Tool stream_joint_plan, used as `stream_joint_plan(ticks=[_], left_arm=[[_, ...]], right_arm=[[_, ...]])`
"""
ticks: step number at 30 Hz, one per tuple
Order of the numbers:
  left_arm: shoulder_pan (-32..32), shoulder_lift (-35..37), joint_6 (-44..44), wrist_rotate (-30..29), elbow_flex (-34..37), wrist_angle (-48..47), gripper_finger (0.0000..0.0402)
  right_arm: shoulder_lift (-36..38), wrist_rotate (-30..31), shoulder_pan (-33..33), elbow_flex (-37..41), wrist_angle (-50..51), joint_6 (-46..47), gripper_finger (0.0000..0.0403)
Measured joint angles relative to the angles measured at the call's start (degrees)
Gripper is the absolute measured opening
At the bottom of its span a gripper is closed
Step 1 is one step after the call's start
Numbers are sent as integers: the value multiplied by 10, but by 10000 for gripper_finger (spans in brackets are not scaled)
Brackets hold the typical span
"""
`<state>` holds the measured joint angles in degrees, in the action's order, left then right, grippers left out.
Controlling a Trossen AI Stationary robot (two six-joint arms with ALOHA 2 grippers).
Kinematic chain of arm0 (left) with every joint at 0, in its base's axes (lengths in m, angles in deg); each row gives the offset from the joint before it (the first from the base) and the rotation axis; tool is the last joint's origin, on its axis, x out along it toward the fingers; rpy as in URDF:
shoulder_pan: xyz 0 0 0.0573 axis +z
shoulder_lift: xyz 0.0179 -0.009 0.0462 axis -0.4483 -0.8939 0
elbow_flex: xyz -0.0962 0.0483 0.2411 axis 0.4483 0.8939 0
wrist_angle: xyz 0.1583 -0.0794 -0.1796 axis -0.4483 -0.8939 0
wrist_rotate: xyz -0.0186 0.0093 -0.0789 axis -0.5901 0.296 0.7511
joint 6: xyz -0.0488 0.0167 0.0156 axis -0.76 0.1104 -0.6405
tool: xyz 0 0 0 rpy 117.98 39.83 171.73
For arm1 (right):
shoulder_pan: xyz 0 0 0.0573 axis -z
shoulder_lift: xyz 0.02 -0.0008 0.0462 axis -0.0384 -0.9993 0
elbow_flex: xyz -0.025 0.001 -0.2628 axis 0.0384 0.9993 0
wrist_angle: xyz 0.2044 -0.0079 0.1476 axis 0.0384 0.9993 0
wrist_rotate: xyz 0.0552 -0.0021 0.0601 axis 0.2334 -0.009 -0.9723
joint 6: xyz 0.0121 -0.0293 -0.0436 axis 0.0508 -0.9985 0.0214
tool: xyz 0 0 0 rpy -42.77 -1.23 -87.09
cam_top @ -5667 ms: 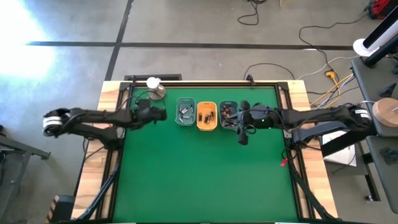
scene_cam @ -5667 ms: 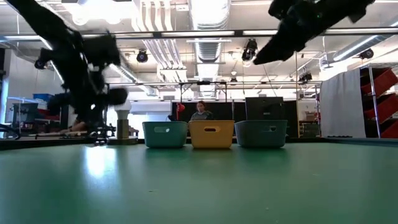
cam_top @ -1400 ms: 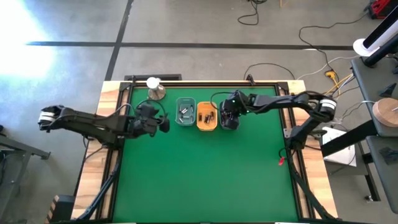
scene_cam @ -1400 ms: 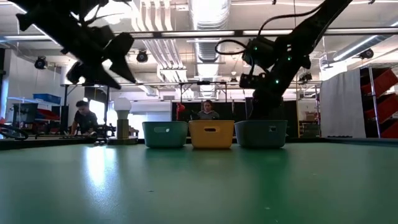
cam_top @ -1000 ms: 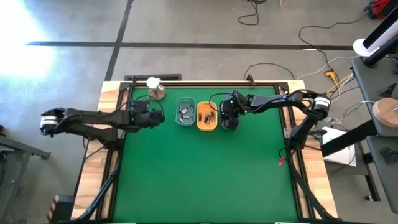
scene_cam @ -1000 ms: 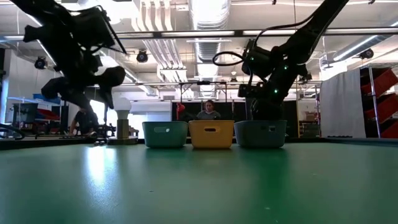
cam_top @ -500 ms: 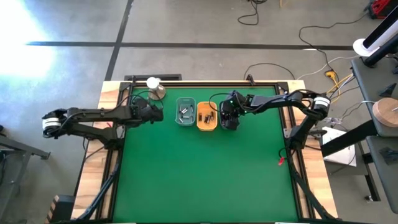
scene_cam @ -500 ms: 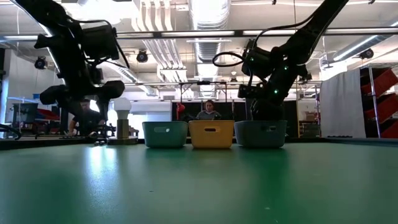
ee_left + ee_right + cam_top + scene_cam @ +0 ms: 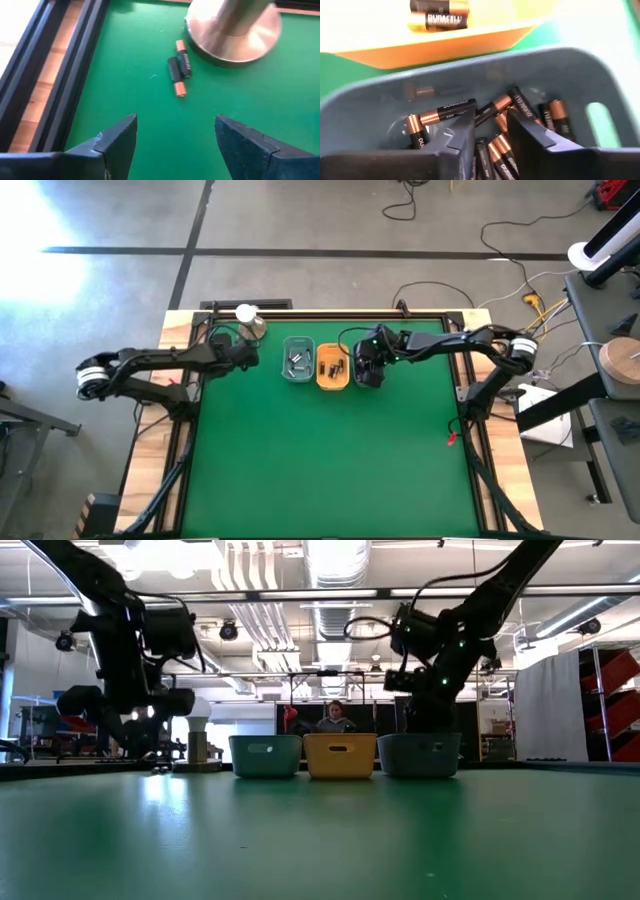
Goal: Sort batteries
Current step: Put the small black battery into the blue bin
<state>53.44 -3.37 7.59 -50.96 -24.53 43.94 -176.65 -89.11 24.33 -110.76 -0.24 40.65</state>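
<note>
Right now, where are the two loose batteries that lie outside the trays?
In the left wrist view, the two loose batteries lie side by side on the green table, next to the round metal base, ahead of the open left pincer.

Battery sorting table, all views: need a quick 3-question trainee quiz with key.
1. True or false: the left gripper holds a battery.
2. Which tray is the right gripper dipped into? A) orange tray B) grey-blue tray at the right end of the row C) teal tray at the left end
3. Fill in: two loose batteries lie on the green mat beside the base of the ____.

Key
1. False: its fingers stand wide open over bare mat, short of the batteries.
2. B: the grey-blue tray, full of batteries; the orange tray sits next to it.
3. Metal dome.
</note>
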Motion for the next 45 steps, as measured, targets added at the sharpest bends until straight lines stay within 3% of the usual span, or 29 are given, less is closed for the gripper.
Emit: stream_joint_plan(ticks=[9, 20, 32, 38, 45], left_arm=[[35, -55, 0, 19, 0, 30, 186], [60, -71, 34, 21, 0, 51, 193], [123, -119, 34, 23, 1, 118, 191], [123, -174, 68, 31, 1, 207, 174], [122, -204, 55, 13, -2, 215, 159]], right_arm=[[88, 3, 0, 0, 7, 10, 153], [138, -1, 0, 0, 49, 35, 204], [138, -3, -1, 0, 50, 36, 210], [138, -3, -1, 0, 52, 36, 212], [138, -3, -1, 0, 66, 36, 206]])
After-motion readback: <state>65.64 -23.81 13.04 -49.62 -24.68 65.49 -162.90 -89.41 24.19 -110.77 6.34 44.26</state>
